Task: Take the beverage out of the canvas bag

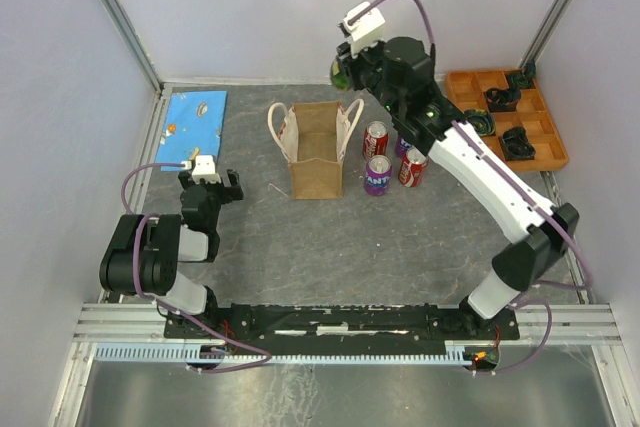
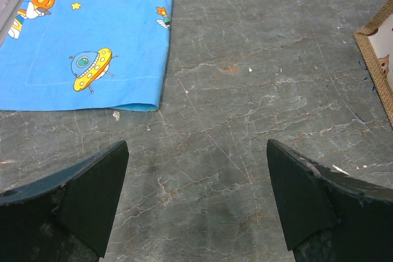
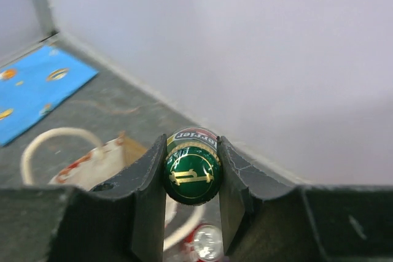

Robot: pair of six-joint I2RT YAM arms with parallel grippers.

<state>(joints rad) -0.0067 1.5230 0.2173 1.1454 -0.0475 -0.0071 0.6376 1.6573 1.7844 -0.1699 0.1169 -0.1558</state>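
Your right gripper [image 3: 191,151] held the green beverage [image 3: 191,176] clamped, raised near the canvas bag [image 1: 318,152]; your left gripper [image 2: 196,144] had its jaws spread wide.

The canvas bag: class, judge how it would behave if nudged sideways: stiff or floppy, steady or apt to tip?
The canvas bag probably flexes: its white handles droop outward. Standing tall and open on the table, it likely slides or tips easily.
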